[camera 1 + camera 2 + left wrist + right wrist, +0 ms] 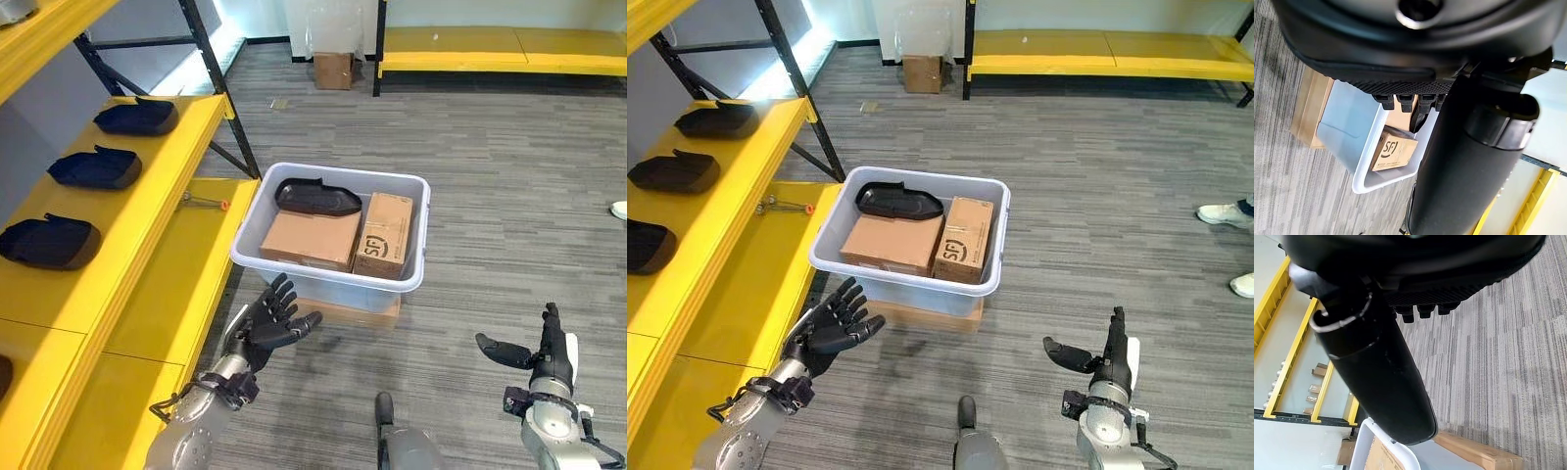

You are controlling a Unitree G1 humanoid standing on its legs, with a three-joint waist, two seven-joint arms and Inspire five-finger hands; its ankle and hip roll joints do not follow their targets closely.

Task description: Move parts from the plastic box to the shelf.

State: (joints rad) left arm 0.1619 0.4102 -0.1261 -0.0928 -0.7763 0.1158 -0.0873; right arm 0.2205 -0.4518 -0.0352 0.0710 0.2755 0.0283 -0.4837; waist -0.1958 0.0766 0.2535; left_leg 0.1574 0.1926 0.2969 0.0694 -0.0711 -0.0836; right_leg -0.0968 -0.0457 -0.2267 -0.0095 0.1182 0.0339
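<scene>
Your left hand (266, 323) hung open, fingers spread, just before the grey box (323, 279) on the floor. Your right hand (545, 360) was open too, well to the box's right. One black part (315, 198) lay in the box beside two cartons (312, 239); four parts (96, 167) sat on the yellow shelf (147, 196).

The left hand (1415, 58) spans the top of the frame, its thumb (1464, 161) running down the right centre, fingers straight and empty. Past them, left of centre, sits the plastic box (1347, 132) holding a cardboard carton (1393, 152), on a flat cardboard piece (1310, 107) over grey carpet (1283, 196).
</scene>
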